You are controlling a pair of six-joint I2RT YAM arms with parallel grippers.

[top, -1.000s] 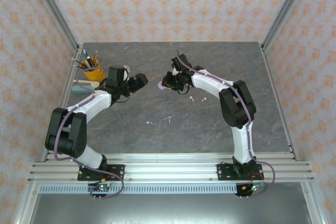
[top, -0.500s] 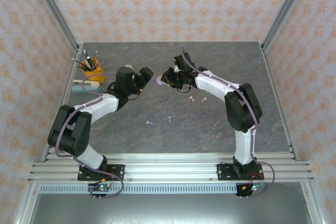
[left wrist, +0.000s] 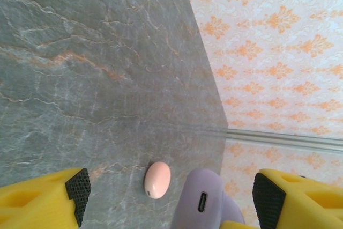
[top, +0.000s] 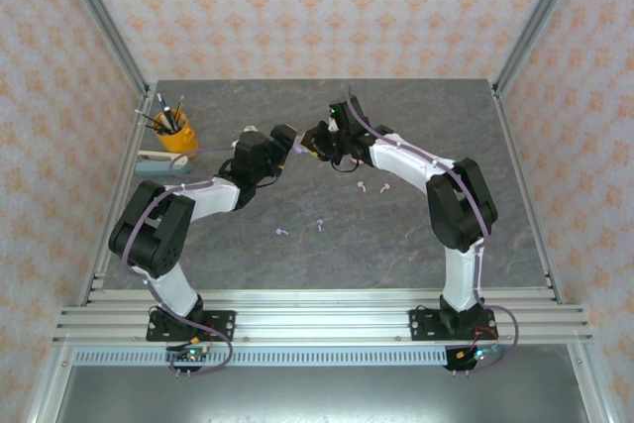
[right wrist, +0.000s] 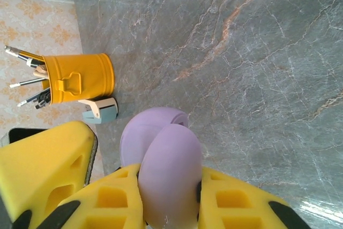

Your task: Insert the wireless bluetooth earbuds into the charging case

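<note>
My right gripper [right wrist: 169,199] is shut on a lilac charging case [right wrist: 167,167], held off the table with its lid part open. My left gripper [left wrist: 171,202] is open, its fingers [left wrist: 76,189] standing wide on either side of that same case [left wrist: 204,199], whose charging port faces the camera. A closed salmon-pink case [left wrist: 157,179] lies on the table beyond. In the top view the two grippers meet at the middle back, left [top: 285,139] and right [top: 317,142]. Two pink earbuds [top: 363,186] [top: 383,188] and two lilac earbuds [top: 281,232] [top: 320,224] lie loose on the table.
A yellow cup of pens [top: 175,133] and a small pale blue-and-white object [top: 158,160] stand at the back left of the grey marble table [top: 416,245]. Metal frame posts and patterned walls close in the table's sides and back.
My left arm has swung right and forward until its open fingers reach round the case. The right gripper, still holding the lilac case, shifted slightly toward the back.
</note>
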